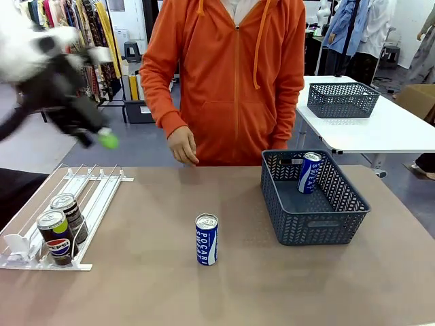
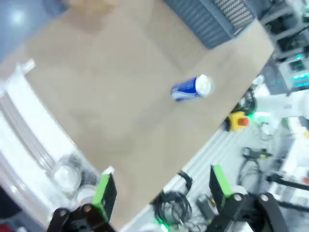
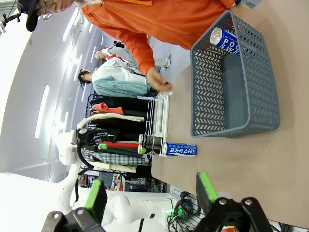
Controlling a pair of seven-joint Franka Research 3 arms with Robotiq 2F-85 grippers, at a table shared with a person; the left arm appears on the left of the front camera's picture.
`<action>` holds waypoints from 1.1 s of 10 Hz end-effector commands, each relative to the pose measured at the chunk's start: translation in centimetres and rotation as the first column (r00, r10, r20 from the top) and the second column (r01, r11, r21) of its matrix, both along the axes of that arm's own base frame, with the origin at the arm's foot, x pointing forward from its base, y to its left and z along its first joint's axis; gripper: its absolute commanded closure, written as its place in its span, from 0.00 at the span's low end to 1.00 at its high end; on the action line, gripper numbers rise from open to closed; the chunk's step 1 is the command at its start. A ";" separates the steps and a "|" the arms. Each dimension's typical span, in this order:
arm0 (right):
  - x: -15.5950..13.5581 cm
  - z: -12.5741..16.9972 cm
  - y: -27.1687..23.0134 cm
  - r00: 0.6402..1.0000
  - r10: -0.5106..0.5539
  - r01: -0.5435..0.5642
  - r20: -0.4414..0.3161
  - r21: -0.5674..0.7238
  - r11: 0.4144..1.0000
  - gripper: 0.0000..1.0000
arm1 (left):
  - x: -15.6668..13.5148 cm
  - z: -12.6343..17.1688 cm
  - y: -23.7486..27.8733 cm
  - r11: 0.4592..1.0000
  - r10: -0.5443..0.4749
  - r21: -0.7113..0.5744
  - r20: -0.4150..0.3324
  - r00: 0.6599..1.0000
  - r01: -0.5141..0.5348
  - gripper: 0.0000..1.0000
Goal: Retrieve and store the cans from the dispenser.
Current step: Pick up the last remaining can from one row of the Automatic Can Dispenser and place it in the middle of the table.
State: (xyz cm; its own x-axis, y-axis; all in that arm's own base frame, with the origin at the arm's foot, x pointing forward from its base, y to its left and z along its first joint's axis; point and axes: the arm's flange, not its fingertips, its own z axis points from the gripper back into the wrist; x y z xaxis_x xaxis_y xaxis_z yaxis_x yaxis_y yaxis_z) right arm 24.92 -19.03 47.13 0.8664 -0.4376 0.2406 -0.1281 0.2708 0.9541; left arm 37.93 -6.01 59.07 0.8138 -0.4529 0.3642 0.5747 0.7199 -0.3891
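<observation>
The white dispenser [image 1: 95, 193] lies at the table's left, holding two black Pepsi cans [image 1: 60, 227] at its near end. A blue POCARI SWEAT can [image 1: 206, 239] stands upright mid-table. A second blue can [image 1: 309, 172] leans inside the dark blue-grey basket [image 1: 353, 204]. My left gripper [image 1: 102, 139], blurred, hangs open in the air above the dispenser's far end. In the left wrist view its green-padded fingers [image 2: 104, 191] are spread over the table edge, with the blue can [image 2: 192, 88] and the dispenser's cans [image 2: 70, 176] below. My right gripper [image 3: 152, 191] is open, well back from the basket [image 3: 236, 113].
A person in an orange hoodie [image 1: 231, 75] stands at the far side, one hand [image 1: 183, 146] hanging at the table edge. A second basket [image 1: 342, 99] sits on a white table behind.
</observation>
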 end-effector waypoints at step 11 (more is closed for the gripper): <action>0.3 0.4 0.1 1.000 -0.007 0.007 0.021 0.019 1.000 0.00 | -5.0 -10.5 26.5 0.784 0.165 -0.563 -0.221 0.961 -0.263 0.00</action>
